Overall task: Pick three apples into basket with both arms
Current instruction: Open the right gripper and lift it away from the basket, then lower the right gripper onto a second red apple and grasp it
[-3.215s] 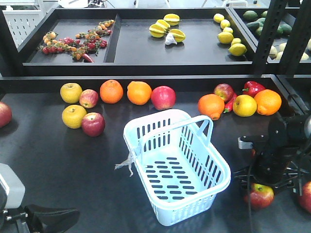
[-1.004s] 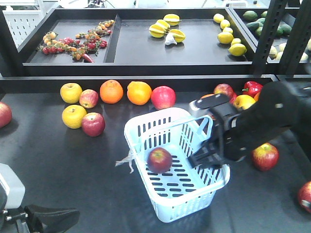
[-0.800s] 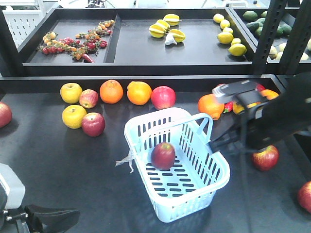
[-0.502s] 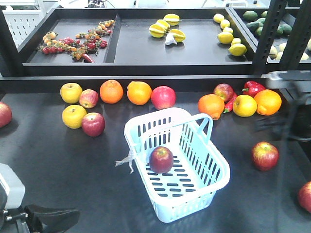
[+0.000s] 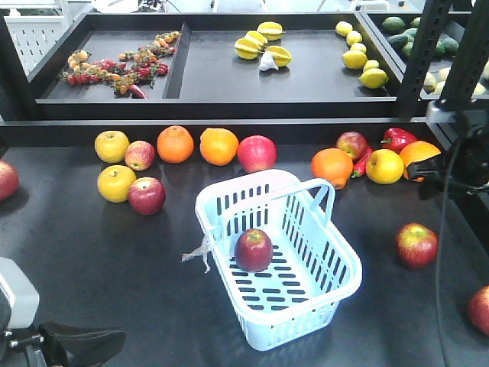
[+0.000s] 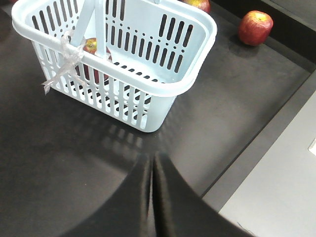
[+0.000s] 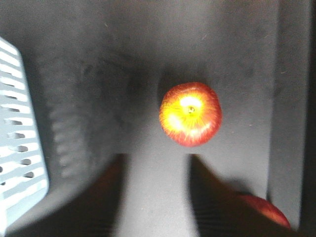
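Note:
The pale blue basket (image 5: 252, 195) stands mid-table with one dark red apple (image 5: 253, 250) inside. A second apple (image 5: 416, 245) lies on the table to its right, and a third (image 5: 480, 310) at the right edge. My right arm (image 5: 458, 153) hangs at the far right. In the right wrist view my right gripper (image 7: 155, 163) is open and empty, above and just short of the apple (image 7: 190, 113). My left gripper (image 6: 152, 160) is shut and empty, in front of the basket (image 6: 163, 91), at the table's near left (image 5: 76, 344).
Red apples (image 5: 146, 195), (image 5: 256, 153), yellow apples (image 5: 116, 183), oranges (image 5: 175, 144), (image 5: 331, 167) and red peppers (image 5: 397, 139) line the back of the table. A black shelf (image 5: 229, 76) with fruit rises behind. The table's front edge (image 6: 256, 143) runs beside the left gripper.
The right arm left an apple in the once-empty basket, then drew back to the far right, over the apple on the table. The left arm has not moved.

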